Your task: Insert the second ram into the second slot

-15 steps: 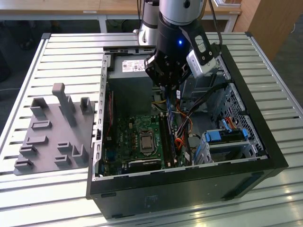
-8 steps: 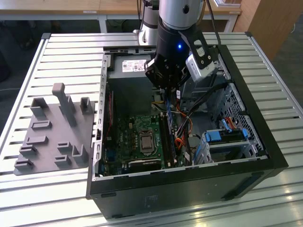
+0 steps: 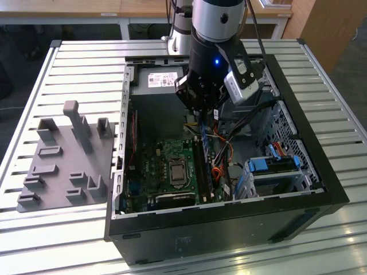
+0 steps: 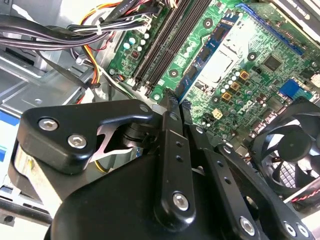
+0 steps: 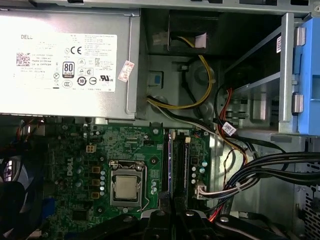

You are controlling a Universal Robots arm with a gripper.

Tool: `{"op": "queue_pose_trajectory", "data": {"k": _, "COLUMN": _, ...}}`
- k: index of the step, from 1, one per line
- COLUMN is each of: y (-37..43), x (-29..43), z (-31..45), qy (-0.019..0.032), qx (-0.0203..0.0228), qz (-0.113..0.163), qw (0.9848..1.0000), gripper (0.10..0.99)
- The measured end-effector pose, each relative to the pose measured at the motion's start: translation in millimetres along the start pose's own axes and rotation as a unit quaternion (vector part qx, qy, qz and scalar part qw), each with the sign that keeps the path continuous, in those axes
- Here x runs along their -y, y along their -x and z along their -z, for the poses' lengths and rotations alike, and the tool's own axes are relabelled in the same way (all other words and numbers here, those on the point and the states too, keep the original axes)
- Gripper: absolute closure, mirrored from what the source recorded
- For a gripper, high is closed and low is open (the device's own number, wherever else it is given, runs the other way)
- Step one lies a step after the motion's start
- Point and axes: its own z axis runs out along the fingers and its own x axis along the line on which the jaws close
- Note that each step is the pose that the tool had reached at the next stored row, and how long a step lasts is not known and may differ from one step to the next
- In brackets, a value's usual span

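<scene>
You have the gripper (image 3: 201, 116) down inside the open computer case (image 3: 229, 215), its fingers drawn together on the second ram (image 3: 204, 143). In the second wrist view the blue edge comes out from between the fingertips (image 4: 172, 125), which are pressed close. The stick stands on edge, lengthwise with the bank of memory slots (image 5: 182, 165). In the first wrist view you see it as a thin blue line running from the fingers toward the power supply (image 5: 65, 60), between the black slot rails. You cannot tell from these views whether its lower edge touches a slot, or which slot it lines up with. On one side of the slots sits the processor socket (image 5: 125, 187), low and flat. On the other side a bundle of black cables (image 5: 270, 172) and coloured wires passes just beside the slot bank, near the fingers. In the exterior view the drive cage (image 3: 272, 166) with its blue tabs stands to the exterior view's right of the arm, well apart from the ram. The case fan (image 4: 292, 145) shows close by the gripper's linkage in the second wrist view. Outside the case, on the slatted table (image 3: 69, 63), a grey fixture plate (image 3: 63, 160) lies to the exterior view's left.
</scene>
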Motion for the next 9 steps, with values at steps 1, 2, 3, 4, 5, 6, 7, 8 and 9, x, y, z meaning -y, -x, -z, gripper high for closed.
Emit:
{"op": "queue_pose_trajectory", "data": {"k": 1, "y": 0.0, "x": 0.1, "z": -0.8, "qy": 0.0000, "qx": 0.0000, "qz": 0.000, "qw": 1.0000, "gripper": 0.949}}
{"op": "queue_pose_trajectory", "data": {"k": 2, "y": 0.0, "x": 0.3, "z": -1.6, "qy": 0.0000, "qx": 0.0000, "qz": 0.000, "qw": 1.0000, "gripper": 0.949}}
{"op": "queue_pose_trajectory", "data": {"k": 3, "y": 0.0, "x": 0.4, "z": -2.4, "qy": 0.0000, "qx": 0.0000, "qz": 0.000, "qw": 1.0000, "gripper": 0.949}}
{"op": "queue_pose_trajectory", "data": {"k": 4, "y": 0.0, "x": 0.5, "z": -3.2, "qy": 0.0000, "qx": 0.0000, "qz": 0.000, "qw": 1.0000, "gripper": 0.949}}
{"op": "queue_pose_trajectory", "data": {"k": 5, "y": 0.0, "x": 0.6, "z": -4.0, "qy": 0.0000, "qx": 0.0000, "qz": 0.000, "qw": 1.0000, "gripper": 0.949}}
{"op": "queue_pose_trajectory", "data": {"k": 6, "y": 0.0, "x": 0.7, "z": -4.9, "qy": 0.0000, "qx": 0.0000, "qz": 0.000, "qw": 1.0000, "gripper": 0.949}}
{"op": "queue_pose_trajectory", "data": {"k": 7, "y": -0.1, "x": 0.8, "z": -6.0, "qy": 0.0000, "qx": 0.0000, "qz": 0.000, "qw": 1.0000, "gripper": 0.949}}
{"op": "queue_pose_trajectory", "data": {"k": 8, "y": -0.1, "x": 0.9, "z": -7.0, "qy": 0.0000, "qx": -0.0001, "qz": 0.000, "qw": 1.0000, "gripper": 0.949}}
{"op": "queue_pose_trajectory", "data": {"k": 9, "y": -0.1, "x": 0.9, "z": -8.1, "qy": 0.0000, "qx": -0.0001, "qz": 0.000, "qw": 1.0000, "gripper": 0.949}}
